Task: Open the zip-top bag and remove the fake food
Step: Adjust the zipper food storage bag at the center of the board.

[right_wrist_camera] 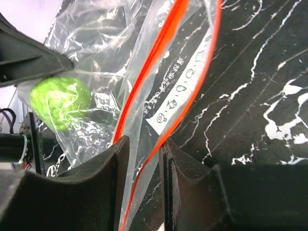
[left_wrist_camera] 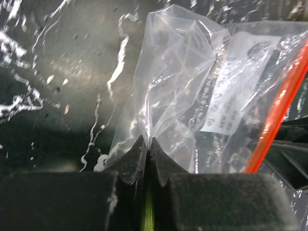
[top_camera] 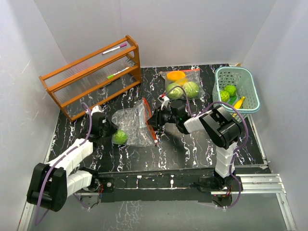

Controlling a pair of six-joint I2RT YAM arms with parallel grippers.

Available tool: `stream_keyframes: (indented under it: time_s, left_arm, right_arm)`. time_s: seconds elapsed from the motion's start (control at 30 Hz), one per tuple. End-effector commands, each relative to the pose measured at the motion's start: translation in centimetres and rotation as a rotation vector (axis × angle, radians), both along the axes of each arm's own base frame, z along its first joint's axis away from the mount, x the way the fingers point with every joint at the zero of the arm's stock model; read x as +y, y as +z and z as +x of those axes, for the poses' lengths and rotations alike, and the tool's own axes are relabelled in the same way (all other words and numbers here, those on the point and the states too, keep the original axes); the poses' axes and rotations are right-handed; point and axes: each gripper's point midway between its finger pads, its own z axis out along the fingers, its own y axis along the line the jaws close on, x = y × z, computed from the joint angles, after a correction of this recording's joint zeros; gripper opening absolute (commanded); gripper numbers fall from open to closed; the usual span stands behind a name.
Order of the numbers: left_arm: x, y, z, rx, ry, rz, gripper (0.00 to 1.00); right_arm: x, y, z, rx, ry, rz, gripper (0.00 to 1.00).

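Clear zip-top bag (top_camera: 134,124) on the marbled bench (top_camera: 192,144), green fake food (top_camera: 120,137) inside, left gripper (top_camera: 109,129) jaws pinching its bottom film, right gripper (top_camera: 155,119) jaws part open around one orange-zip lip

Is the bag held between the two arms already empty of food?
No. In the right wrist view a round green piece still sits inside the clear bag, behind its orange zip strip.
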Motion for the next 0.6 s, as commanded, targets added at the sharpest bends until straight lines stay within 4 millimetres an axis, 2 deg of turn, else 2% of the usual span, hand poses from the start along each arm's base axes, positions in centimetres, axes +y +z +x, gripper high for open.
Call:
stream_keyframes:
  time_s: [0.0, 0.17, 0.27, 0.37, 0.57]
  left_arm:
    - [-1.2, 5.4, 2.1, -0.121, -0.097, 0.009, 0.0]
    - [-3.7, 11.1, 2.5, -0.224, -0.228, -0.063, 0.0]
    - [-4.7, 13.5, 2.4, -0.245, -0.28, -0.087, 0.0]
    - [-5.1, 15.0, 2.1, -0.252, -0.306, -0.098, 0.0]
    - [-5.5, 16.2, 2.0, -0.263, -0.323, -0.12, 0.0]
  right_arm:
    - [1.0, 3.6, 0.0, -0.086, 0.028, 0.095, 0.34]
    - [0.8, 1.6, 0.1, -0.058, 0.01, 0.068, 0.35]
    - [0.8, 1.3, -0.1, -0.047, 0.011, 0.079, 0.35]
    - [0.7, 1.4, 0.0, -0.052, 0.003, 0.077, 0.35]
    - [0.4, 2.1, 0.4, -0.078, -0.019, 0.063, 0.39]
